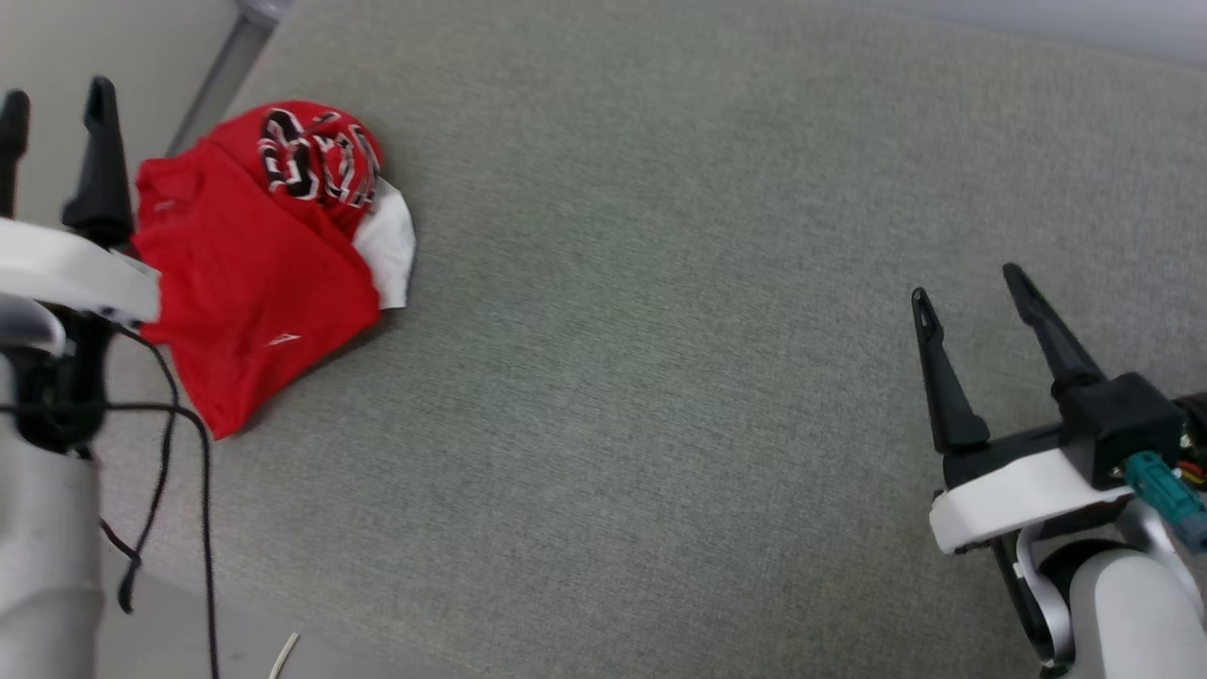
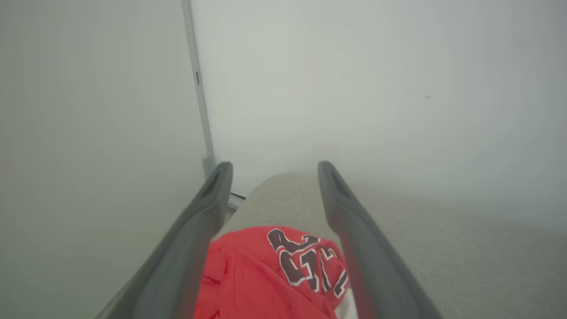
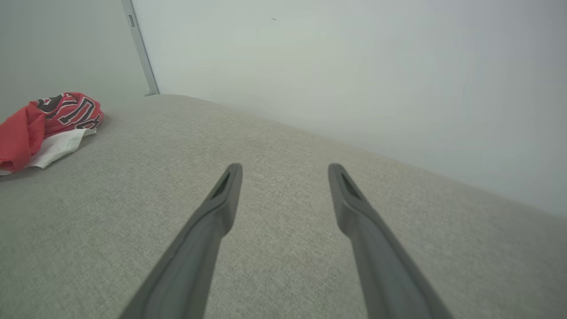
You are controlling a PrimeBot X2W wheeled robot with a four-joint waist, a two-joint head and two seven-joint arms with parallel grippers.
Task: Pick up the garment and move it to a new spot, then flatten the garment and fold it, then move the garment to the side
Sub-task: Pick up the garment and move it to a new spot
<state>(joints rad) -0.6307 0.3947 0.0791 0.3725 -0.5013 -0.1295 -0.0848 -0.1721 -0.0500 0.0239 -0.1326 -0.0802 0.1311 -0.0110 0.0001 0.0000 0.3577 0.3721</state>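
Barely started, by the look of the garment (image 1: 255, 273): bunched in a red heap at the far left of the grey table (image 1: 660, 377), black lettering uppermost, white sleeve poking out at one side. Not picked up, not flattened, not folded, not set aside. Left gripper (image 1: 55, 99) just beside the heap, fingers spread wide and holding nothing; seen along them from the left wrist view, red cloth and lettering low in the gap. Right gripper (image 1: 967, 285) well apart on the opposite side, above bare table, fingers likewise spread and empty. Probably on the approach for the first lift. Every step of the task left to do.
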